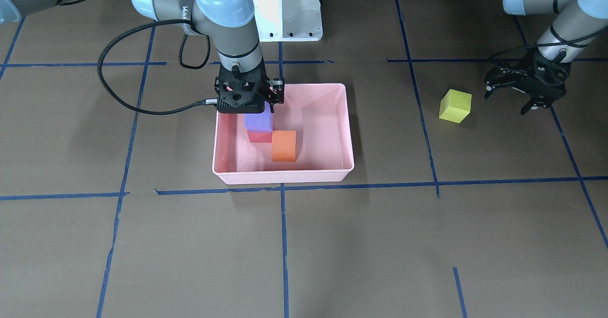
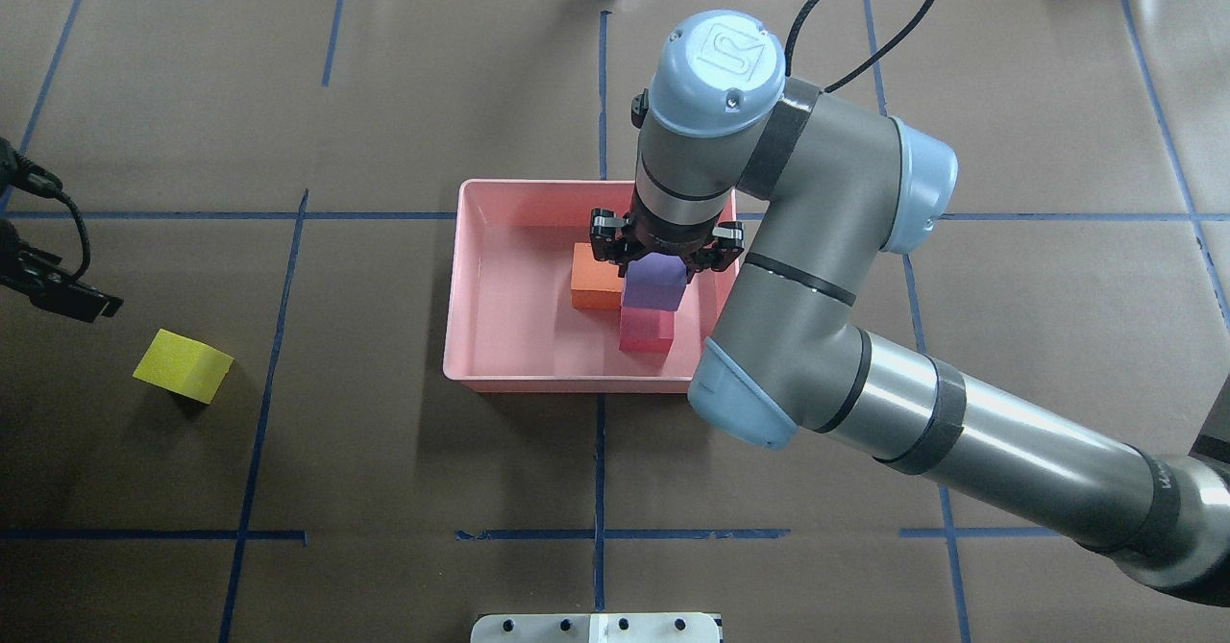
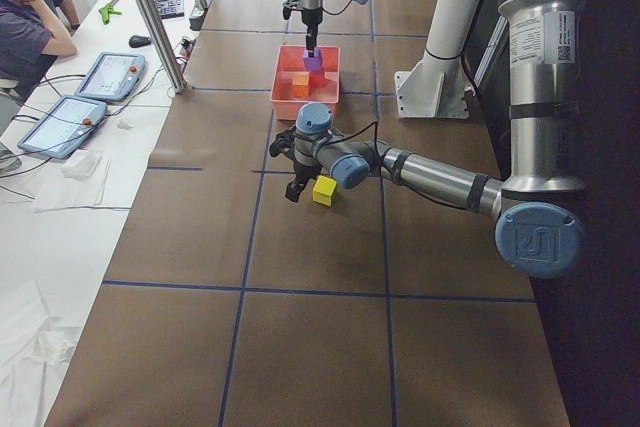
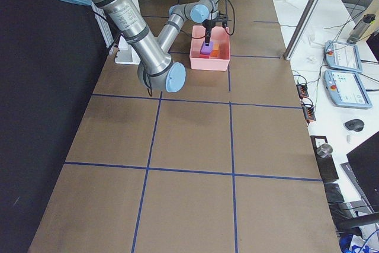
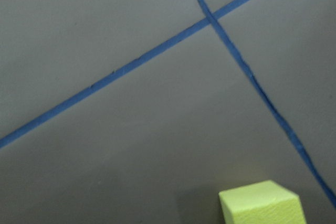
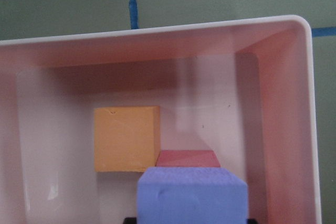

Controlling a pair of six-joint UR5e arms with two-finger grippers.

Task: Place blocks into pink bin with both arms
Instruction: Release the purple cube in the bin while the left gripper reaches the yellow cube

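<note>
My right hand [image 2: 661, 251] grips the small purple foam cube [image 2: 654, 284] over the shallow pink plastic bin [image 2: 538, 381], red-pink foam cube [image 2: 645, 331] directly below. I'd release low, avoid bounce-out. Left hand [image 1: 525, 90] wide open, empty; yellow-green foam cube [image 1: 455, 106] just beside it on tabletop [image 1: 332, 242].

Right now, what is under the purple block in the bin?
The red-pink block, partly covered, in the pink bin. The purple block hides whether they touch.

Light: even, overhead, bright. Shadows: soft, on table [image 2: 384, 95]. Left wrist view blurred. Glare streak on bin [image 6: 157, 27] wall.
</note>
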